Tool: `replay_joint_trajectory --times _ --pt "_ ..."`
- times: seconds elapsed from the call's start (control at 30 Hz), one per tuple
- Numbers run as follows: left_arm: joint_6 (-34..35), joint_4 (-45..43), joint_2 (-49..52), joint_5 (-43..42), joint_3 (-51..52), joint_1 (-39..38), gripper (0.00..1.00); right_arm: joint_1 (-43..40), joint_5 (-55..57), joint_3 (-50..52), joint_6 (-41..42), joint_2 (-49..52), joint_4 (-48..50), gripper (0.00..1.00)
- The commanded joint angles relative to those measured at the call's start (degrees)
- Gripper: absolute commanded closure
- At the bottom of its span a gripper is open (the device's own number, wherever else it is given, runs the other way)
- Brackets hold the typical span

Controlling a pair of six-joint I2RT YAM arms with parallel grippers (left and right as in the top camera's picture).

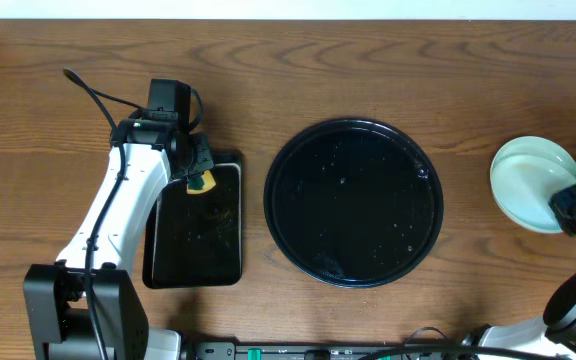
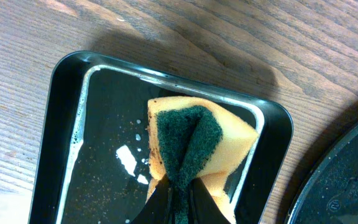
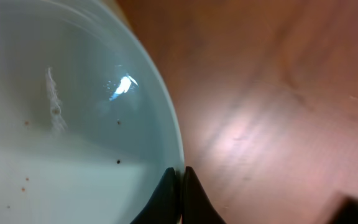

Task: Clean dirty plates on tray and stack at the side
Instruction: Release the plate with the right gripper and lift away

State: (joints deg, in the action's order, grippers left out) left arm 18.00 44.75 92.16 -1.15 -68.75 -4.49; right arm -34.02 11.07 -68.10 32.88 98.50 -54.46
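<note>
Resting on brown wood-grain tabletop (image 1: 448,70), round black tray (image 1: 353,200) gleams.

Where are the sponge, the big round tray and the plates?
sponge (image 2: 188,134): left wrist view, green scrubbing face.
round tray (image 1: 353,203): overhead view, bare centre.
plates (image 1: 526,180): overhead view, top plate's middle.

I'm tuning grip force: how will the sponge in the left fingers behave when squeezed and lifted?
Probably soft and floppy: the sponge is folded in half where the left fingers pinch it. Likely light, since that pinch alone seems to hold it over the small tray. Possibly damp and a bit slippery: white flecks like foam lie on the tray.
</note>
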Motion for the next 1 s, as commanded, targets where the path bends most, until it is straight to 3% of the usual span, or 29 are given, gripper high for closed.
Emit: replay_joint_trajectory --times 0.0,0.3,0.33,0.37,0.4,0.7,0.97 --pt "0.3 0.0 0.3 0.1 0.4 0.3 0.93 4.2 -0.6 0.1 1.0 -1.1 2.4 0.99" --pt "0.3 0.0 0.3 0.1 0.4 0.3 0.93 6.2 0.7 0.2 3.5 -0.9 5.1 0.98" --pt "0.3 0.0 0.3 0.1 0.4 0.3 0.93 6.2 0.7 0.2 3.5 -0.9 4.9 0.75" --pt "0.3 0.0 0.3 0.1 0.4 0.3 0.92 6.2 0.7 0.2 3.5 -0.9 4.7 0.41" --pt "0.3 0.0 0.3 0.1 0.4 0.3 0.93 6.2 0.6 0.2 3.5 -0.9 4.5 0.01" --pt "0.2 0.1 0.3 0.1 0.4 0.9 0.93 6.3 -3.7 -0.3 -0.9 -0.9 5.2 0.01" --pt "0.2 -0.1 0.3 0.1 3.7 7.2 0.93 6.4 -4.3 -7.4 -4.0 -0.9 0.3 0.01"
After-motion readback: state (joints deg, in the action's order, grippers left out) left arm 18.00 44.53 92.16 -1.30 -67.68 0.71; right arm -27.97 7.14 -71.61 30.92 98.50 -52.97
